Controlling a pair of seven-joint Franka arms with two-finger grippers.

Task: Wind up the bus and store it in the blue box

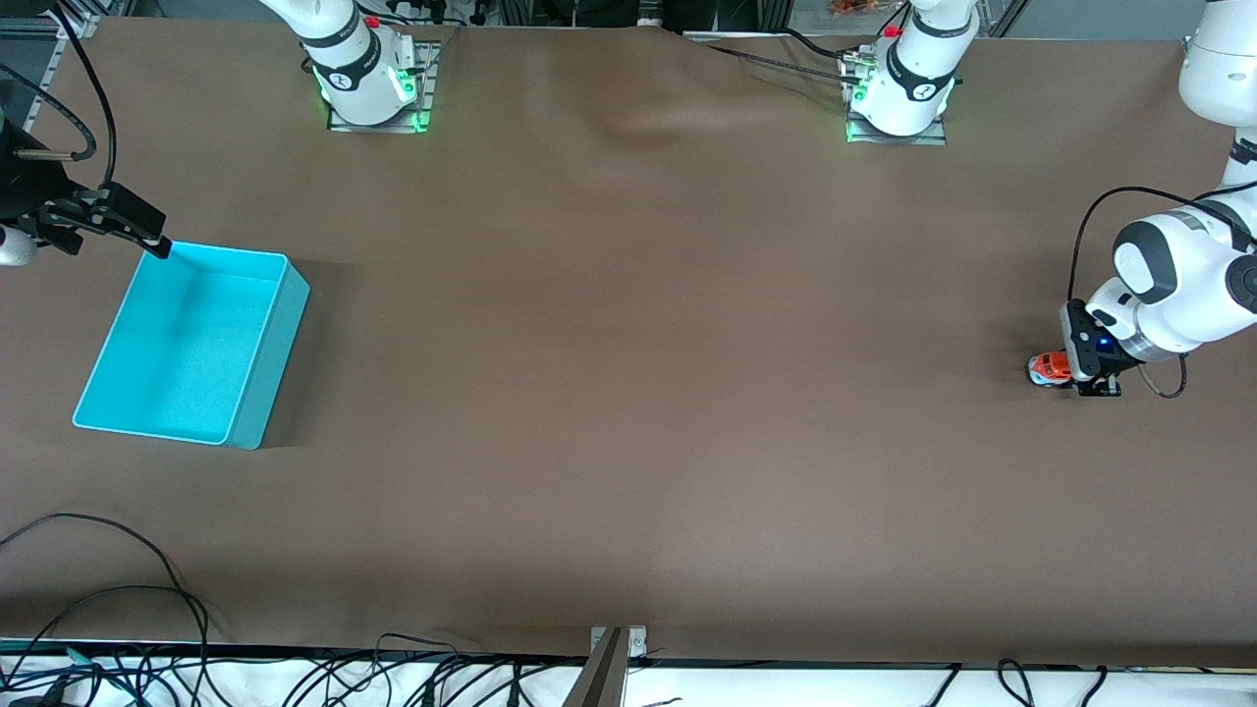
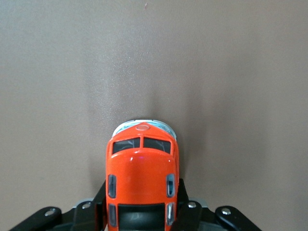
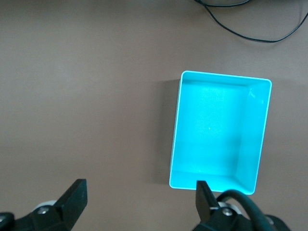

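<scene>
Cyan blue box (image 1: 191, 344) sits empty at the right arm's end of the table; right gripper (image 1: 147, 236) waits over its corner, fingers spread apart. Left gripper (image 1: 1080, 368) is clamped on the orange-red bus (image 1: 1049, 367), low on the brown table (image 1: 638, 393) at the left arm's end, likely gripped for winding.

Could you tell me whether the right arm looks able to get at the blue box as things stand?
Probably yes. The right end effector hangs open over the table by a corner of the blue box, with nothing between them; the box is empty, and the left end effector holds the bus elsewhere.
</scene>
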